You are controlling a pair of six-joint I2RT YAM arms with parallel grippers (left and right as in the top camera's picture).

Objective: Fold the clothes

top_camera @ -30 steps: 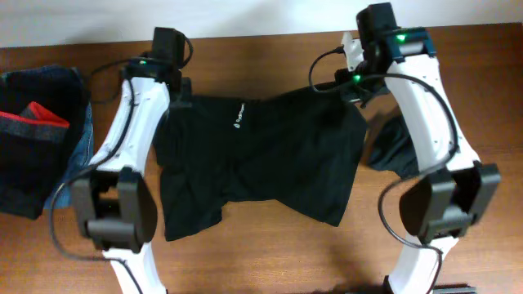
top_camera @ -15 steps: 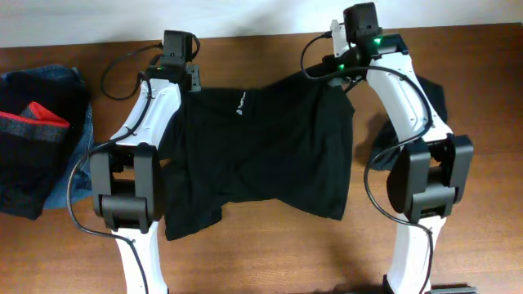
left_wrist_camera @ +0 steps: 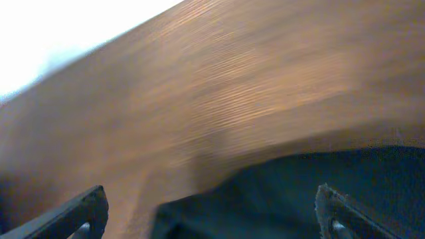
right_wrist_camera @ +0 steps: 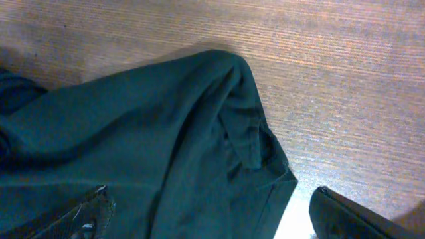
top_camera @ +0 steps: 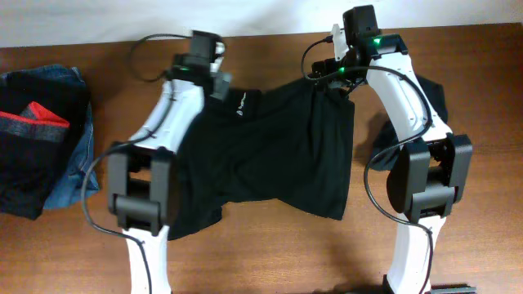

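Black garment [top_camera: 270, 155] spread on table [top_camera: 270, 253] between both arms, white logo near top edge. Left gripper [left_wrist_camera: 212, 214] wide open at upper left edge, holding nothing. Right gripper [right_wrist_camera: 216, 212] likewise open over rumpled upper right corner. Pinch both corners evenly, then lift together to avoid new creases.

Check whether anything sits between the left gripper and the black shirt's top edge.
Nothing visible does. In the left wrist view the left gripper, open, frames only bare table and the edge of the black shirt. The pile of other garments lies well off at the table's left end.
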